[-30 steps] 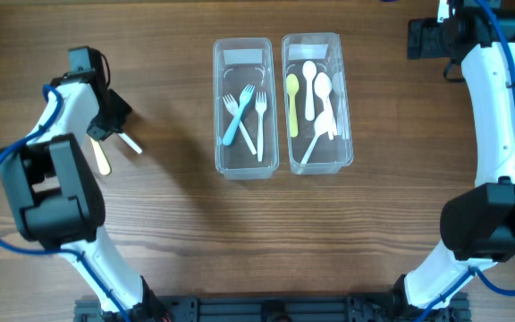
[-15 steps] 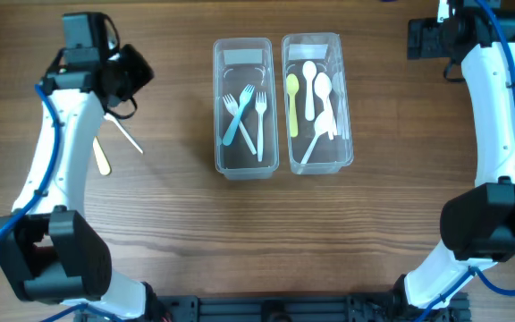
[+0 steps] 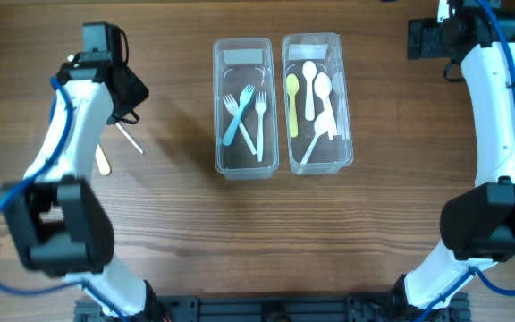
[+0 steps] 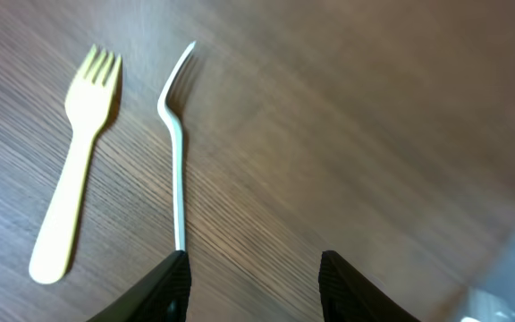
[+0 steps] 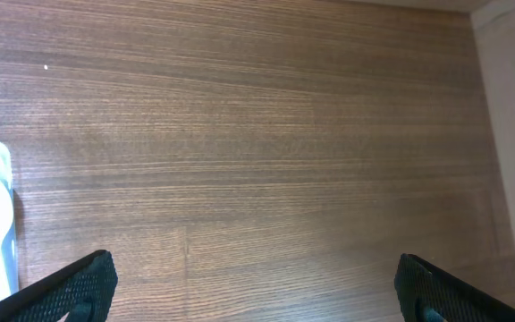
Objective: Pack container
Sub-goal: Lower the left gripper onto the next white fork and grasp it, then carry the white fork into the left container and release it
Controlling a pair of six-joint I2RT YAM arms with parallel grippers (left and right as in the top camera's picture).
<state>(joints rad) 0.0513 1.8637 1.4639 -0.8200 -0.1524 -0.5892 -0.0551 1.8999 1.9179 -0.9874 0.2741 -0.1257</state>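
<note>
The wooden counter (image 3: 177,233) carries everything. The left arm (image 3: 61,152) reaches over its left part, and the right arm (image 3: 499,116) stretches up to the far right corner. In the middle stand two clear containers side by side, touching or nearly touching. The left container (image 3: 242,55) holds a blue fork (image 3: 236,121) and two white forks. The right container (image 3: 313,46) holds a yellow-green spoon (image 3: 293,103) and several white spoons.

The left pincer (image 4: 253,286) is spread, with nothing between its fingers. It hangs above the bare wood, near the handle end of a white fork (image 4: 177,152). The right pincer (image 5: 257,286) is spread wide over bare wood.

The white fork lies on the counter, well apart from the containers. A yellow fork (image 4: 70,161) lies just beside it, not touching.
</note>
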